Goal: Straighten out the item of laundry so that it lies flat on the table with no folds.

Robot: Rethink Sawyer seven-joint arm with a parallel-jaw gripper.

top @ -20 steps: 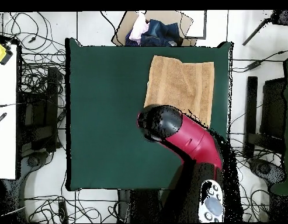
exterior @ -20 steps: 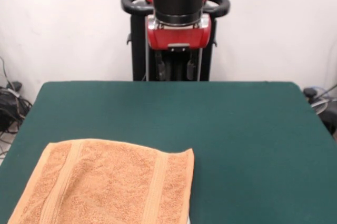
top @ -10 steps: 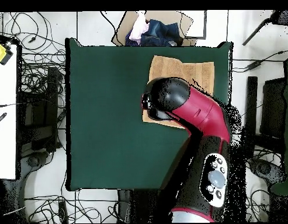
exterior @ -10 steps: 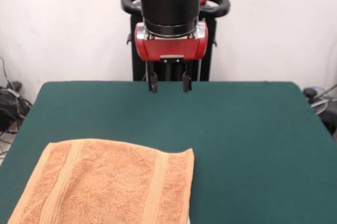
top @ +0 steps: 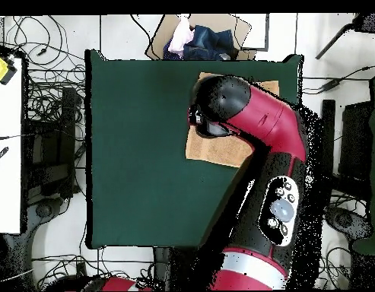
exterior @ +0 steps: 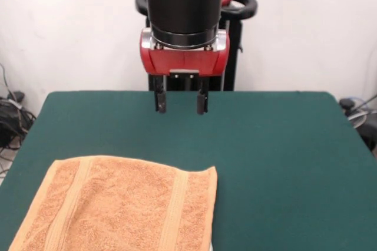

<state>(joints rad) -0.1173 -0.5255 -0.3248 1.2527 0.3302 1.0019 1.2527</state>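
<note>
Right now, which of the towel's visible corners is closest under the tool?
The far right corner of the towel, as the front view shows it. The open tool hangs above the towel, inward of that corner; the far left corner lies further aside.

Towel (exterior: 121, 207): orange-tan terry with flat woven bands in the same orange running across it. Table (exterior: 277, 157): plain dark green felt-like top, no pattern. Arm (top: 259, 125) above the table: red shell, black end section, red wrist block with a silvery ring; gripper (exterior: 179, 102) fingers black. Wall behind the table white. Box (top: 199, 34) at the table's edge: brown, holding blue and pink cloth.
</note>
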